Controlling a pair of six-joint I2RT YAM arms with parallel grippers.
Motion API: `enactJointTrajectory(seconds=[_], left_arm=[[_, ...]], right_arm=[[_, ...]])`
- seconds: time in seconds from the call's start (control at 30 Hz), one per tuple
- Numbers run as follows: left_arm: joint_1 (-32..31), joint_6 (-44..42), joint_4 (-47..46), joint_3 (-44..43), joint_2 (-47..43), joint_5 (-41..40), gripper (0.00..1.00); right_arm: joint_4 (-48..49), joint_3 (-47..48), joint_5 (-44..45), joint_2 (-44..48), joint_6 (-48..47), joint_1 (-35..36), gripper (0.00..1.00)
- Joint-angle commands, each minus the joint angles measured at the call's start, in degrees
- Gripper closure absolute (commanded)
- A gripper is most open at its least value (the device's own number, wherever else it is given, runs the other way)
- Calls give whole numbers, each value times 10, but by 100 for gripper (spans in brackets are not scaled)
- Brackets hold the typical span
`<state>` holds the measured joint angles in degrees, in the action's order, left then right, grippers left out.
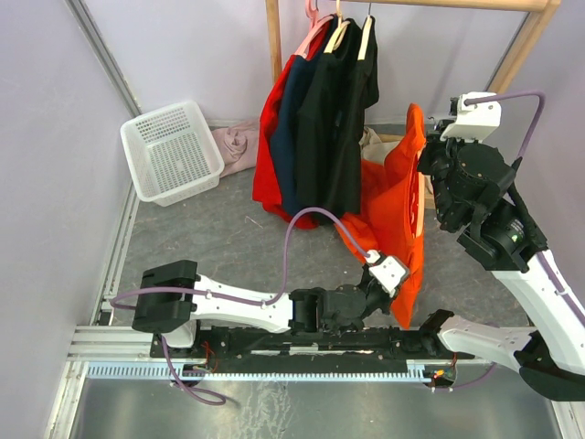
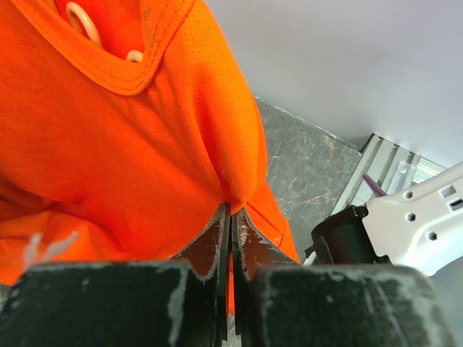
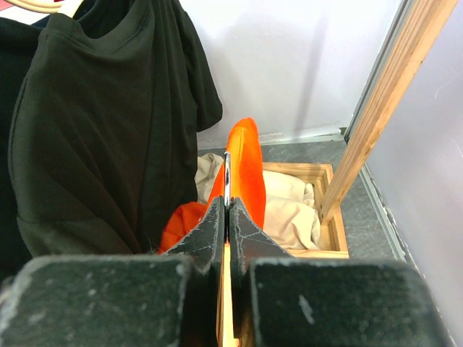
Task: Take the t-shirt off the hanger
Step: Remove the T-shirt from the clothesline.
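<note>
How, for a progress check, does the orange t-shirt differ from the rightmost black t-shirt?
The orange t-shirt is off the rail, held between the left pincer and right pincer; the black t-shirt hangs from the rail, untouched. The orange t-shirt is bunched; the black t-shirt drapes flat.

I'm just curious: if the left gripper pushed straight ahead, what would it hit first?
The orange shirt: the left gripper is shut on a fold of it, and more of that cloth lies right ahead. What is behind it is hidden.
</note>
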<state>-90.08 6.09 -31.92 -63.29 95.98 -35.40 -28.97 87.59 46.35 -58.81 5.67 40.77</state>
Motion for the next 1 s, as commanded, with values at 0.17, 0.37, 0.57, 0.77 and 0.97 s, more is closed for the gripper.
enactJointTrajectory(seconds=[0.17, 0.37, 0.57, 0.77, 0.97], left_arm=[[-18, 41, -35, 44, -16, 52, 97], [-44, 32, -18, 54, 1, 47, 97], [-48, 41, -14, 69, 13, 33, 97], [-47, 36, -14, 62, 43, 14, 97], [-47, 23, -14, 55, 55, -11, 97]], right_arm=[[51, 25, 1, -2, -6, 0, 99], [59, 47, 3, -25, -8, 0, 99], [64, 60, 3, -37, -10, 0, 99], [61, 72, 3, -43, -14, 1, 99], [58, 80, 0, -43, -16, 0, 99]])
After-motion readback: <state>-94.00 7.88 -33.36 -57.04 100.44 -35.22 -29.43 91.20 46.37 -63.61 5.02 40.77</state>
